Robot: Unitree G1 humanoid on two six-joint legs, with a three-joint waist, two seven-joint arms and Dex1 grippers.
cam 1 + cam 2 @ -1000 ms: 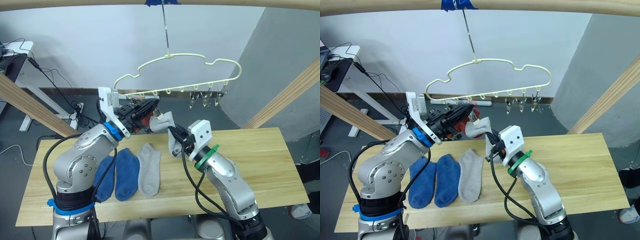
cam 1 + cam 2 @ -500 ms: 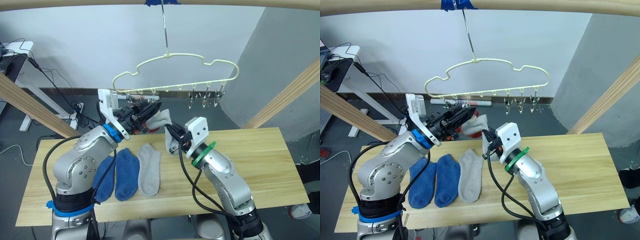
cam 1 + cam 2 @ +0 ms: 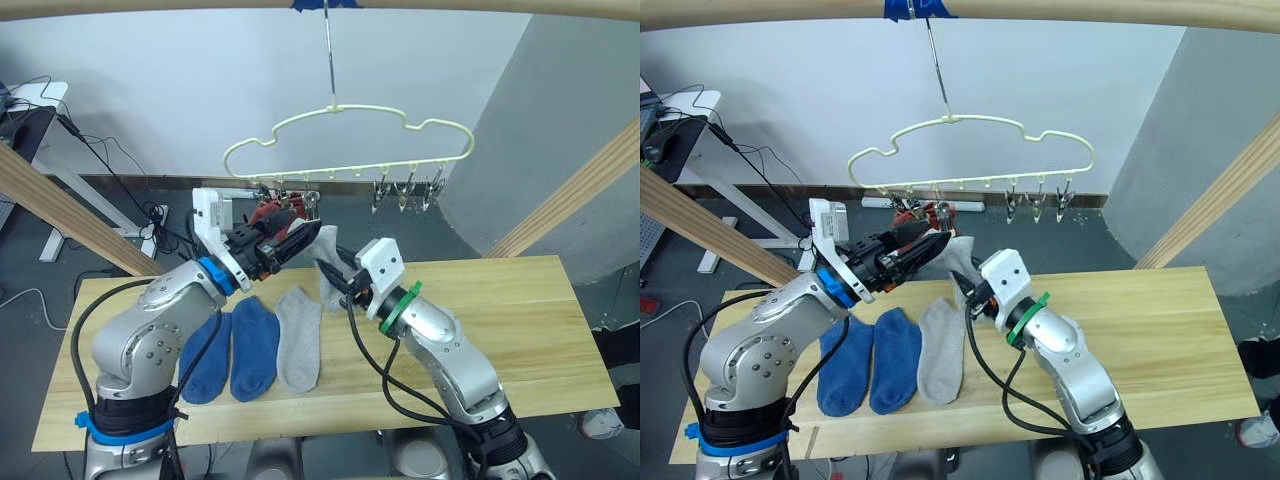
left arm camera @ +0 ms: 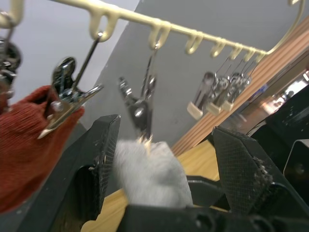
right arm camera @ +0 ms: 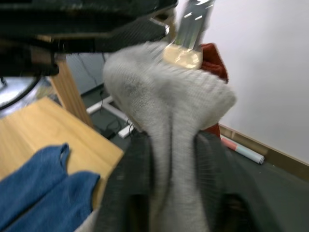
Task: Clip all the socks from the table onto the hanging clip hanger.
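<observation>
Two pincers meet just below the clip hanger (image 3: 350, 140), and between them you have a light grey sock (image 3: 325, 255) lifted off the worktop (image 3: 520, 320). Your right pincer (image 3: 965, 290) is opening around that raised grey sock, its cloth bunched between the black fingers in the right wrist view, with the sock's open end pushed up to a metal clip (image 5: 188, 36). Your left pincer (image 3: 300, 232) reaches in from the other side with its fingers spread wide; in the left wrist view the grey sock sits between them, right under the tip of a hanging clip (image 4: 140, 104). You cannot tell whether that clip has bitten onto the cloth.

Two rust red socks (image 3: 268, 212) already hang from clips near the hanger's left end, just beside the clip you are working at. Further along the bar, three bare clips (image 3: 405, 190) dangle together toward the right end.

On the worktop, three socks lie flat side by side: two blue socks (image 3: 232, 345) and a second grey sock (image 3: 298, 335) just to their right.
</observation>
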